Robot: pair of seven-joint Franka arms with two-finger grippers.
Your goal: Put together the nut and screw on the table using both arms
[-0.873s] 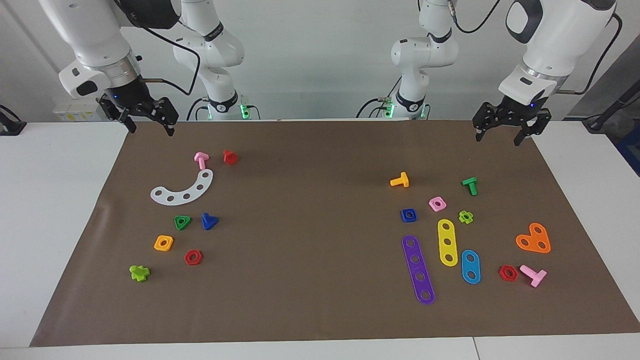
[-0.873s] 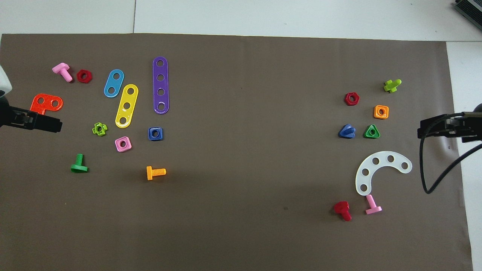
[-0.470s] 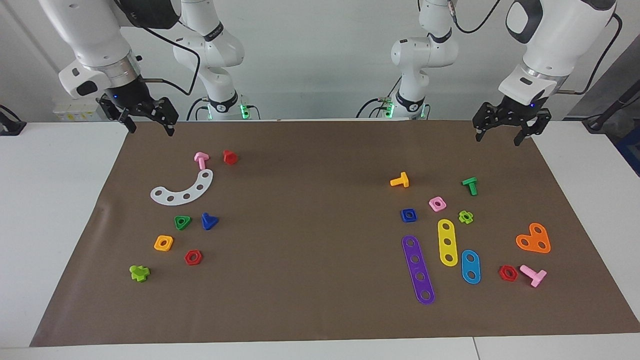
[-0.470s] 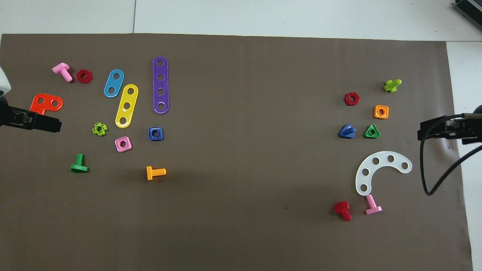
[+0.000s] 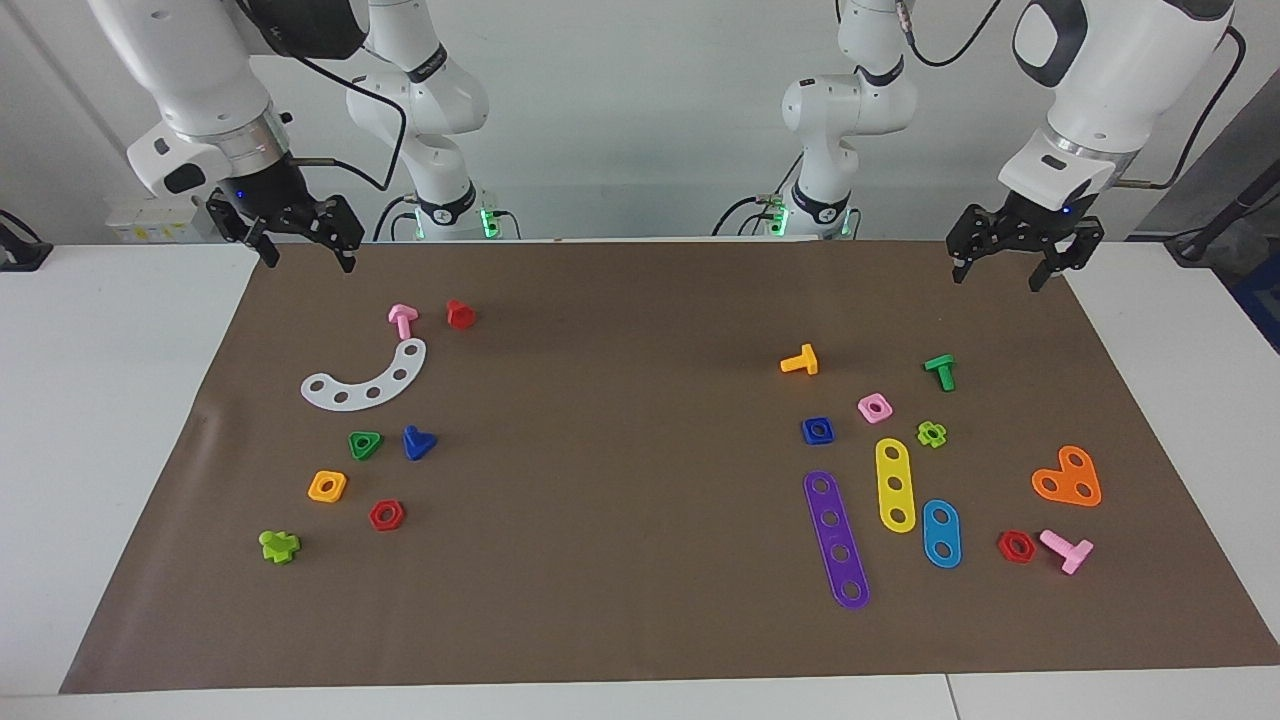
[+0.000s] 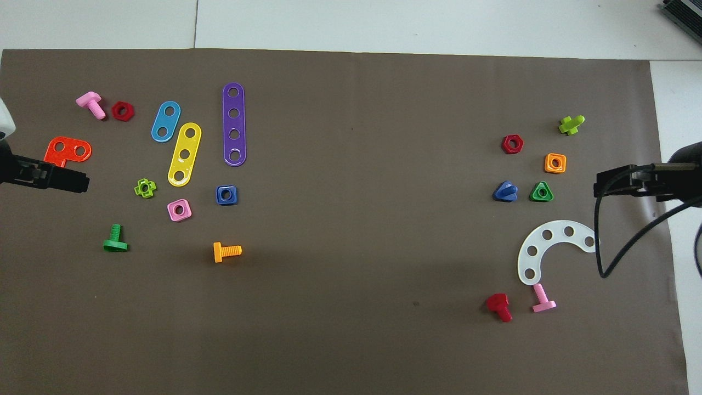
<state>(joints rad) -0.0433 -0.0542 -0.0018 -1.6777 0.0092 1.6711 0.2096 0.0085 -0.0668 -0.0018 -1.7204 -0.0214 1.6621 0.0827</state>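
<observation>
Hovering over the mat's edges, left end effector (image 5: 1000,269) and right end effector (image 5: 305,255), both spread, empty.

Two clusters on the mat (image 5: 620,500) of the table (image 5: 100,400), well apart.

Right arm's end: the screw (image 5: 418,442) lies just beside the triangular nut (image 5: 365,444) - both farther from the robots than the curved strip (image 5: 368,380), with a hex nut (image 5: 386,515) farther still.

Left arm's end: the nut (image 5: 817,430) lies between a bolt (image 5: 800,361), nearer the robots, and the four-hole strip (image 5: 836,538), farther out - a square nut (image 5: 875,407) lies near it.

Right gripper (image 5: 305,262) hangs over the mat's side edge at its own end; left gripper (image 5: 995,278) likewise at its end.
</observation>
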